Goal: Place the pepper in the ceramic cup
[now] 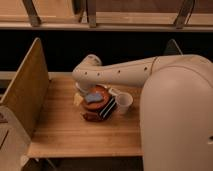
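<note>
The off-white ceramic cup stands on the wooden table, right of the round red-brown bowl. A small dark reddish-brown lump, the pepper, lies on the table at the bowl's near edge, left of the cup. My arm reaches in from the right and bends down at the wrist. The gripper is raised at the bowl's left side, mostly hidden under the wrist, away from the cup.
A blue-grey item lies in the bowl. A black striped block leans between bowl and cup. A pale yellowish finger of my gripper shows left of the bowl. A wooden side panel borders the table's left; a dark panel stands at the right.
</note>
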`<state>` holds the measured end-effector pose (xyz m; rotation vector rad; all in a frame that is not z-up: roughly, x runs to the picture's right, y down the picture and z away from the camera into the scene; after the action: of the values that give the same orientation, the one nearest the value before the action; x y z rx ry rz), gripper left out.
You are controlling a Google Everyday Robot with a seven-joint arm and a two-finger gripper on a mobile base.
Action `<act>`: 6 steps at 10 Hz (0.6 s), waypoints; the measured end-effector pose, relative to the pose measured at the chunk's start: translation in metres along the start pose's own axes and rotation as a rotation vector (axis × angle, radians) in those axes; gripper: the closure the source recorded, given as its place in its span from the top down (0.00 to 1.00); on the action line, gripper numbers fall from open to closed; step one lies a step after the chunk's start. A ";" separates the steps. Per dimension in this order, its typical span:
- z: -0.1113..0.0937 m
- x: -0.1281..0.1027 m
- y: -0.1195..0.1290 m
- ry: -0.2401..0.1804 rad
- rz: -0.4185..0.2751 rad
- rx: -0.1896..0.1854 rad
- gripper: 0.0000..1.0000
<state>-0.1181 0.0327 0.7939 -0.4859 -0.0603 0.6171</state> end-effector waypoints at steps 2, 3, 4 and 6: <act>0.018 -0.030 0.011 -0.013 -0.039 -0.030 0.80; 0.026 -0.038 0.023 -0.013 -0.049 -0.055 0.80; 0.031 -0.036 0.028 -0.005 -0.052 -0.062 0.80; 0.029 -0.020 0.035 0.019 -0.020 -0.058 0.80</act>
<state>-0.1587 0.0582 0.8059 -0.5468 -0.0648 0.5920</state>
